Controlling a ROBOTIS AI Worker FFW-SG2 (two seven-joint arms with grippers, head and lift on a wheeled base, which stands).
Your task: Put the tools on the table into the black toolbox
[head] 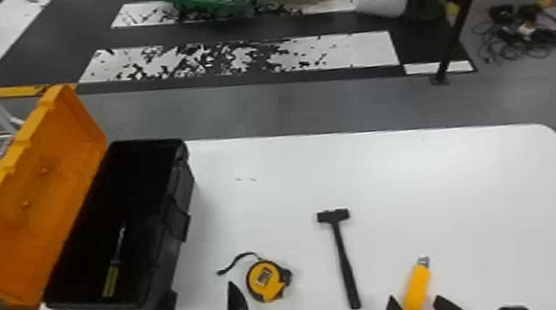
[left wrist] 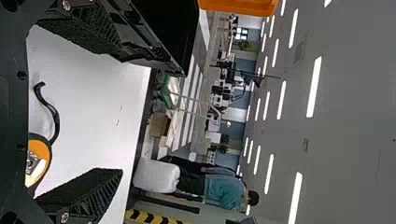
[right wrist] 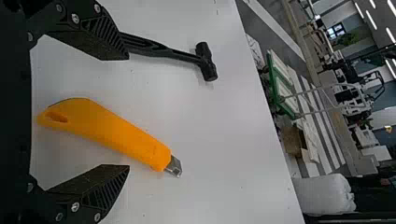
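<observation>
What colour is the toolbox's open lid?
Orange; it shows best in the head view.

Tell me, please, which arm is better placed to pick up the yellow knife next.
The right, I'd judge: the open right gripper is close to the yellow knife, while the left gripper is nearer the black toolbox.

Small label [head: 263,276] on the tape measure [head: 272,293], its print (tiny marks) unreadable, no legible text or numbers

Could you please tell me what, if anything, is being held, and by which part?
Nothing is held. The left gripper stands open, and the right gripper is open around the yellow knife without touching it.
</observation>
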